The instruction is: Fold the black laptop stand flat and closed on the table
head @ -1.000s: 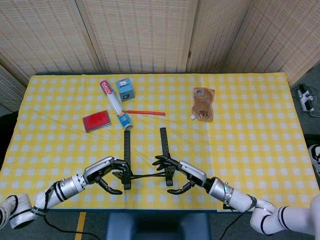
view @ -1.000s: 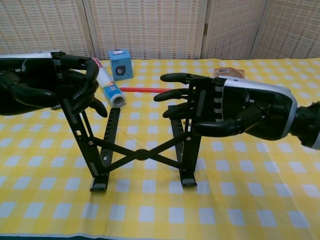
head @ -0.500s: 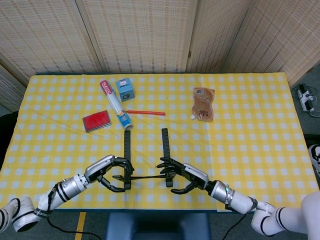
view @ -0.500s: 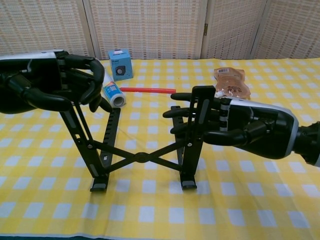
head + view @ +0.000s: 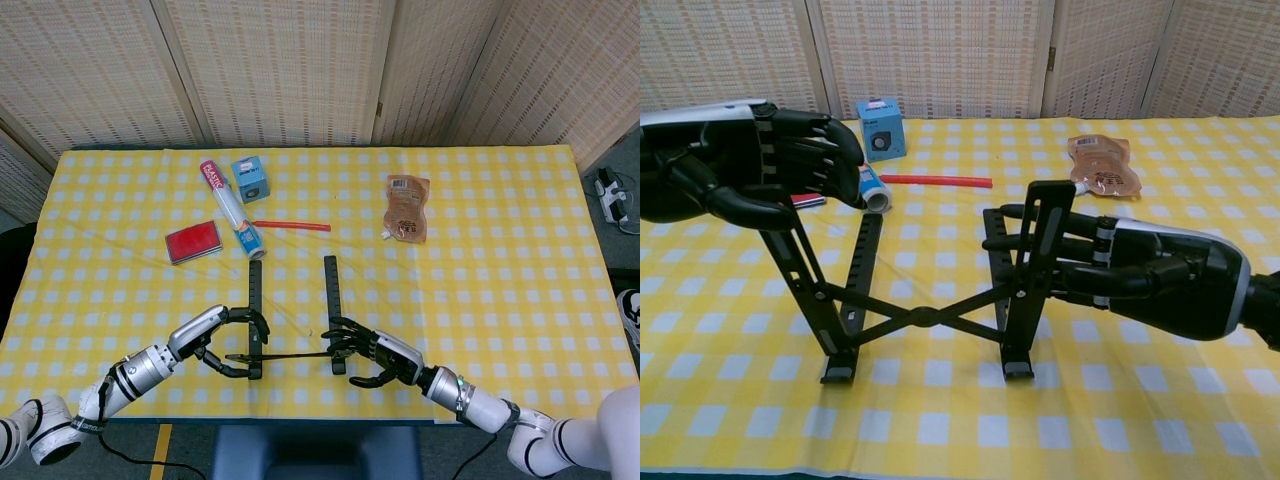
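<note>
The black laptop stand [image 5: 925, 317] stands unfolded near the table's front edge, its two rails [image 5: 254, 296] pointing away from me and its crossed links spread between two raised uprights. My left hand [image 5: 750, 165] curls over the top of the left upright and grips it; it also shows in the head view [image 5: 225, 335]. Fingers of my right hand [image 5: 1140, 282] wrap the right upright just below its tip, with the thumb on the near side. In the head view, the right hand [image 5: 378, 357] sits at the stand's near right corner.
Behind the stand lie a white tube [image 5: 230, 210], a blue box [image 5: 251, 180], a red stick [image 5: 291, 226], a red flat case [image 5: 193, 243] and a brown pouch [image 5: 407, 207]. The front table edge [image 5: 300, 418] runs just below both hands.
My right hand has sunk lower and drawn back to the right, baring the tip of the right upright. My left hand has opened a little over the left upright.
</note>
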### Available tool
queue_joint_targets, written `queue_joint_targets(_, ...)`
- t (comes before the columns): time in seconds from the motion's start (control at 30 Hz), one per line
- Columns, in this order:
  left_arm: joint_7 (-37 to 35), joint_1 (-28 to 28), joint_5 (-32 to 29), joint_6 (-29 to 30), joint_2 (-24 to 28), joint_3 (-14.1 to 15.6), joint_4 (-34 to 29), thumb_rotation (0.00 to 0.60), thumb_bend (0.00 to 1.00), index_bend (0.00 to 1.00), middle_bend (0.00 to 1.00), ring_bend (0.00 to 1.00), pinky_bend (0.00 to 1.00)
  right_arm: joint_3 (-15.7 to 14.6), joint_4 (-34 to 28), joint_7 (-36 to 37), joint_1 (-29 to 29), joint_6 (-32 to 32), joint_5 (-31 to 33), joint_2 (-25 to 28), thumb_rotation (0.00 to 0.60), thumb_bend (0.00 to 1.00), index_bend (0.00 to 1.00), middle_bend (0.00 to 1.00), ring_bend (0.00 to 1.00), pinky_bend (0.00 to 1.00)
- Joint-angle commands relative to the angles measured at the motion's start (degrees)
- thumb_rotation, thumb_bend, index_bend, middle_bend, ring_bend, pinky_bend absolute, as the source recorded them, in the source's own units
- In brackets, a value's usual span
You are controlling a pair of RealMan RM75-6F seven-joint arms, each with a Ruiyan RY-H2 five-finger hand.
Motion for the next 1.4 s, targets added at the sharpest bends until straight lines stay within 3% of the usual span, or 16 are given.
queue_joint_targets(0.03, 0.6, 0.1, -0.3, -0.4, 0.1, -0.1, -0.4, 0.600, 0.10, 0.40, 0.47, 0.34, 0.23, -0.4, 0.0, 0.7, -0.2, 0.2, 0.1, -0.4, 0.600, 0.29, 0.02, 0.16, 0.19, 0.10)
queue_joint_targets(0.93, 0.8, -0.4, -2.5, -3.1, -1.1, -1.8, 0.1, 0.600, 0.10, 0.39, 0.47, 0.34, 0.23, -3.0, -3.4, 3.4, -4.3, 1.3, 2.0, -1.6, 0.600, 0.29, 0.02, 0.14, 0.15, 0.10)
queue_joint_targets(1.17, 5.7, -0.2, -2.3, -4.1, -1.0, -1.6, 1.0, 0.600, 0.10, 0.35, 0.45, 0.32, 0.21, -1.6, -4.0, -4.7, -5.6, 5.9, -0.2, -0.3, 0.600, 0.29, 0.02, 0.13, 0.15, 0.10)
queue_joint_targets(1.4, 13.6, -0.2, -0.6, -6.1, 0.3, 0.4, 0.4, 0.600, 0.11, 0.31, 0.38, 0.25, 0.14, -0.4, -9.3, -13.8, -6.0, 10.0, -2.1, 5.2, 0.600, 0.29, 0.02, 0.13, 0.15, 0.09)
